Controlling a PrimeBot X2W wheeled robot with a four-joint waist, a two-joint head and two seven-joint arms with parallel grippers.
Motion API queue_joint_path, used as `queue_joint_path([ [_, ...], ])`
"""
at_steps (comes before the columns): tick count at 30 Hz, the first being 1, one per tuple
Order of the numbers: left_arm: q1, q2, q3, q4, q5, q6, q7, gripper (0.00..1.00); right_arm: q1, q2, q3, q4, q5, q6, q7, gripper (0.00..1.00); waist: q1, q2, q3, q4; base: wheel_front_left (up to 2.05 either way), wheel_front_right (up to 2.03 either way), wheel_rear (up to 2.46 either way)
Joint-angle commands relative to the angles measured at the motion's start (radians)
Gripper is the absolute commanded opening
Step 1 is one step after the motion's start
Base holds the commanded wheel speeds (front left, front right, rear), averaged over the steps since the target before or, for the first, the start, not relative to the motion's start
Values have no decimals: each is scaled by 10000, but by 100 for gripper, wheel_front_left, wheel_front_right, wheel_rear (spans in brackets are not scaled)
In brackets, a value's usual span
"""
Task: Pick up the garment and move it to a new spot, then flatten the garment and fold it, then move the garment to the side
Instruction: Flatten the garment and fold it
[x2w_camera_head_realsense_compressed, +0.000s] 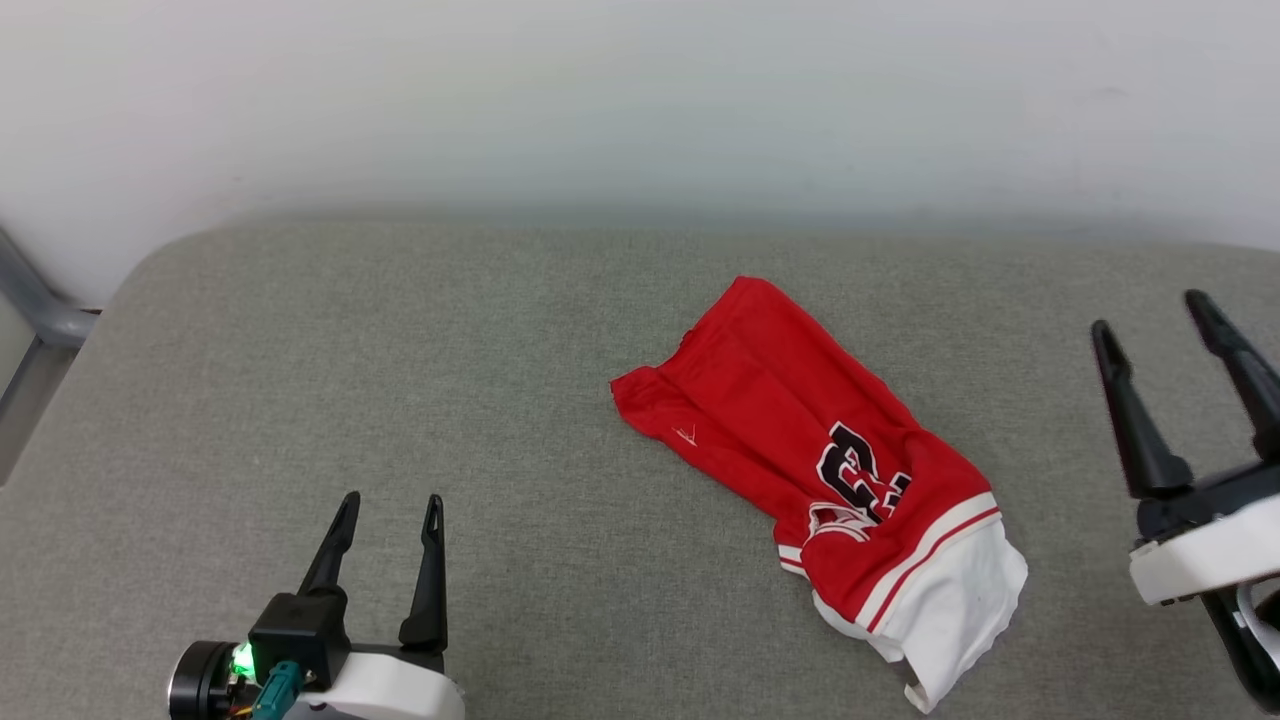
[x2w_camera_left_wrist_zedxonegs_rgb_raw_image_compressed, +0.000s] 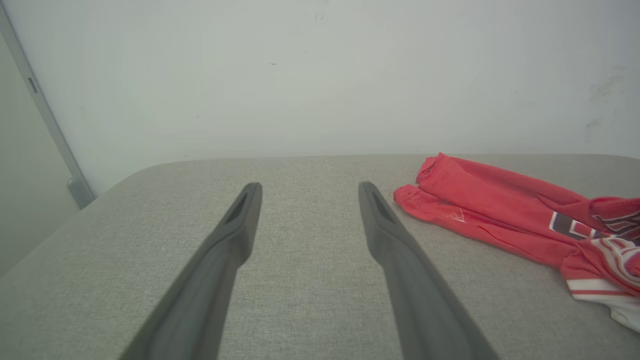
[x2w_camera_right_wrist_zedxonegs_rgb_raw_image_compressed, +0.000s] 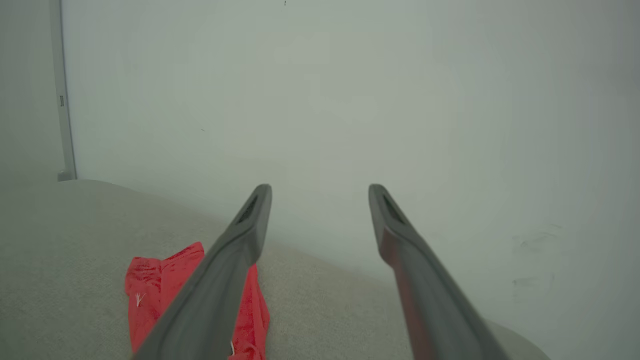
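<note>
Red-and-white garment (x2w_camera_head_realsense_compressed: 800, 450) lies rumpled in a slanting strip on the grey cushion (x2w_camera_head_realsense_compressed: 400, 350), apparently doubled over, its white sleeve end nearest the robot. Well to the left of the garment, the left gripper (x2w_camera_head_realsense_compressed: 392, 500) hovers with jaws spread and empty. To the right of the garment, the right gripper (x2w_camera_head_realsense_compressed: 1148, 313) likewise gapes, holding nothing.

Garment (x2w_camera_head_realsense_compressed: 820, 470) on padded surface (x2w_camera_head_realsense_compressed: 400, 350), right of centre. Lies diagonal: one end toward wall (x2w_camera_head_realsense_compressed: 640, 100), other end toward near edge, further right. Left gripper (x2w_camera_head_realsense_compressed: 392, 500) near left, over surface, well apart from garment. Right gripper (x2w_camera_head_realsense_compressed: 1148, 313) far right, near garment, not touching. Garment sits between the two grippers. Wall behind surface. Frame post (x2w_camera_head_realsense_compressed: 40, 310) off surface's rear left corner, possibly against wall; view poor there.
</note>
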Motion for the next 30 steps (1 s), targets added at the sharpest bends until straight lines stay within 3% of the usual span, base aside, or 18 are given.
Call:
queue_joint_path([
  [1, -138, -5, 11, -31, 8, -9, -26, 100, -176, -204, 218, 13, 218, -10, 289, 100, 0, -1, 73, 17, 0, 0, 0],
  [2, -170, -11, 1, -41, 1, -11, -26, 100, -216, -606, 648, -16, 539, -9, 798, 100, 0, -1, 128, 29, 0, 0, 0],
  [3, -220, -21, -29, -61, -14, -26, -26, 100, -316, -1429, 1481, -201, 1283, -13, 1863, 100, 0, -1, 269, 59, 0, 0, 0],
  [4, -220, -21, -29, -61, -14, -26, -26, 100, -316, -1429, 1481, -201, 1283, -13, 1863, 100, 0, -1, 269, 59, 0, 0, 0],
  [7, -342, -31, -79, -96, -21, -28, -26, 100, -400, -2544, 2610, -610, 2728, -7, 3752, 100, 0, -1, 546, 136, 0, 0, 0],
  [10, -454, -42, -127, -97, -40, -21, -26, 100, -379, -3104, 3225, -709, 3066, -12, 4818, 100, 0, -1, 731, 225, 0, 0, 0],
  [13, -549, -49, -165, -102, -54, -26, -26, 100, -313, -3298, 3607, -699, 3261, -12, 5506, 100, 0, -1, 865, 293, 0, 0, 0],
  [14, -671, -52, -210, -111, -63, -49, -26, 100, -279, -3594, 4075, -669, 3267, -12, 6232, 100, 0, -1, 1016, 391, 0, 0, 0],
  [20, -930, -58, -317, -141, -89, -46, -26, 100, -681, -3916, 5085, -259, 3292, -12, 7253, 100, 0, -1, 1425, 662, 0, 0, 0],
  [30, -1264, -60, -587, -84, -288, 152, -26, 100, -1197, -3962, 7341, 2065, 3139, -10, 7818, 100, 0, -1, 2020, 1211, 0, 0, 0],
])
